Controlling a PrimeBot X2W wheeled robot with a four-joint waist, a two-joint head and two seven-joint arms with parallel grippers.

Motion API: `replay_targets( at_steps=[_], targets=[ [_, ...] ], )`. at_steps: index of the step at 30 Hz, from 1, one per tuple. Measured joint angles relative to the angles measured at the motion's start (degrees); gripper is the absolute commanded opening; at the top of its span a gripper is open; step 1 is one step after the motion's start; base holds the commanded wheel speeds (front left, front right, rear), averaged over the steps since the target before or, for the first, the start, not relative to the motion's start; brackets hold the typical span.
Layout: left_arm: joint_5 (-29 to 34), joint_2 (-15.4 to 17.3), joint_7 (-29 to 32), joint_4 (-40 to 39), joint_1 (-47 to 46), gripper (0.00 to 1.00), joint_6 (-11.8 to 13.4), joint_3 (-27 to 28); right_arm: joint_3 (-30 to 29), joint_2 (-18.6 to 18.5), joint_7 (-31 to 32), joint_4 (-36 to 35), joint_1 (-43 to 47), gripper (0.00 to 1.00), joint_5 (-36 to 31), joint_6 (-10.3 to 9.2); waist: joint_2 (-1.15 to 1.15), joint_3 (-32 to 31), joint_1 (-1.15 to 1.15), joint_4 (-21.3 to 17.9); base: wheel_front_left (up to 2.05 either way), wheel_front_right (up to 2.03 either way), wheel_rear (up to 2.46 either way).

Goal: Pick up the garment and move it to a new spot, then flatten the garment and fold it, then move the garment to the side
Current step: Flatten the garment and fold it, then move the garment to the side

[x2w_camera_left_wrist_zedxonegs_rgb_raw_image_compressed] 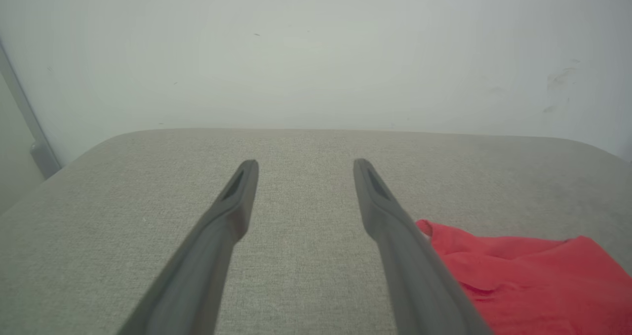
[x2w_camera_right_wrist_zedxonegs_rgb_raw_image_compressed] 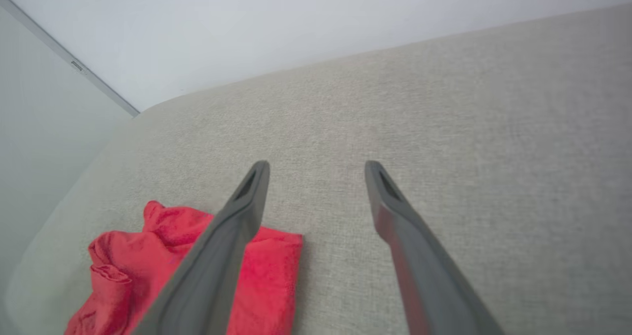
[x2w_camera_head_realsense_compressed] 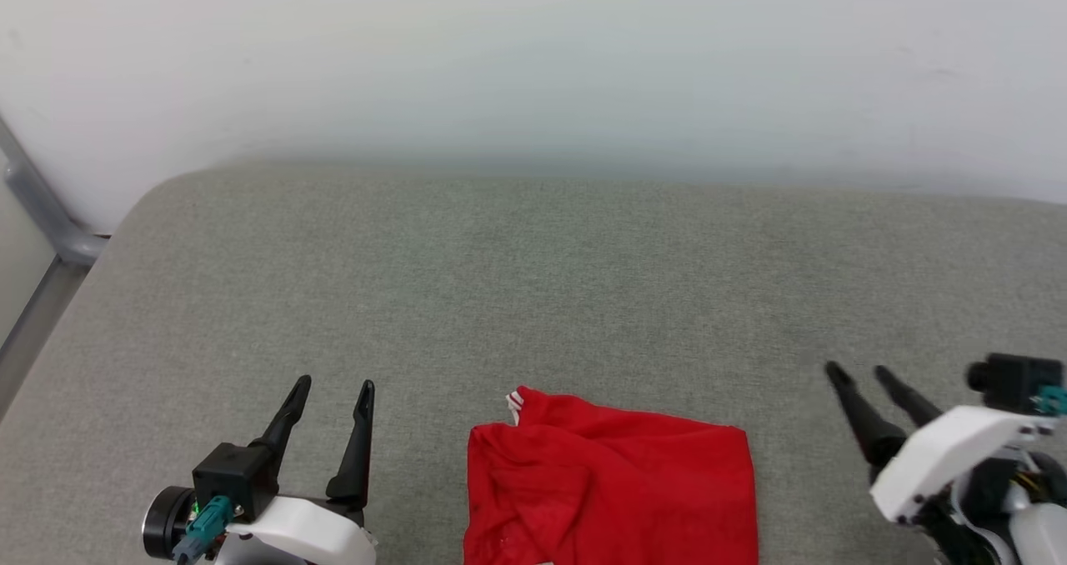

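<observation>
The red garment (x2w_camera_head_realsense_compressed: 613, 486) lies folded into a rough rectangle at the near middle of the grey cushioned surface (x2w_camera_head_realsense_compressed: 533, 298), a bit of striped trim showing at its far left corner. Its lettering is hidden. My left gripper (x2w_camera_head_realsense_compressed: 333, 386) hovers open to the left of it, holding nothing. My right gripper (x2w_camera_head_realsense_compressed: 859, 372) stands open off to the right, apart from the cloth. In the left wrist view the garment (x2w_camera_left_wrist_zedxonegs_rgb_raw_image_compressed: 523, 275) sits just right of my open left gripper (x2w_camera_left_wrist_zedxonegs_rgb_raw_image_compressed: 303, 163). In the right wrist view the garment (x2w_camera_right_wrist_zedxonegs_rgb_raw_image_compressed: 163, 271) lies partly behind my right gripper's (x2w_camera_right_wrist_zedxonegs_rgb_raw_image_compressed: 316, 164) left finger.
A pale wall (x2w_camera_head_realsense_compressed: 533, 57) rises behind the surface. A grey metal bar (x2w_camera_head_realsense_compressed: 42, 207) runs down past the surface's far left corner. The grey cushion stretches wide beyond the garment toward the wall.
</observation>
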Motion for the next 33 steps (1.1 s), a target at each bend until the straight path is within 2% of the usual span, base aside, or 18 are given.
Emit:
replay_targets(
  at_steps=[5, 12, 20, 33],
  targets=[
    [-0.01, 0.26, 0.0, 0.01, 0.18, 1.0, 0.49, 0.19, -6.47, 1.68, -3.8, -5.72, 5.2, 1.0, -11.2, 0.0, 0.0, -0.68, 0.0, -0.88, 0.0, 0.0, 0.0],
    [-0.03, 0.65, 0.0, 0.16, 0.22, 1.0, 0.92, 0.3, -8.62, 4.56, -10.54, -14.06, 10.81, 1.0, -20.38, 0.01, 0.0, -1.34, 0.0, -1.49, 0.0, 0.0, 0.0],
    [-0.1, 0.89, 0.0, 0.91, 1.56, 1.0, 1.41, 0.09, -9.6, 7.46, -15.05, -18.04, 15.45, 1.0, -24.23, 0.01, 0.0, -2.78, 0.0, -2.12, 0.0, 0.0, 0.0],
    [-0.52, 1.14, 0.01, 1.4, 2.02, 1.0, 1.86, -0.16, -10.22, 9.46, -13.97, -20.36, 16.16, 1.0, -25.74, 0.01, 0.0, -2.3, 0.01, -2.32, 0.0, 0.0, 0.0]
  ],
)
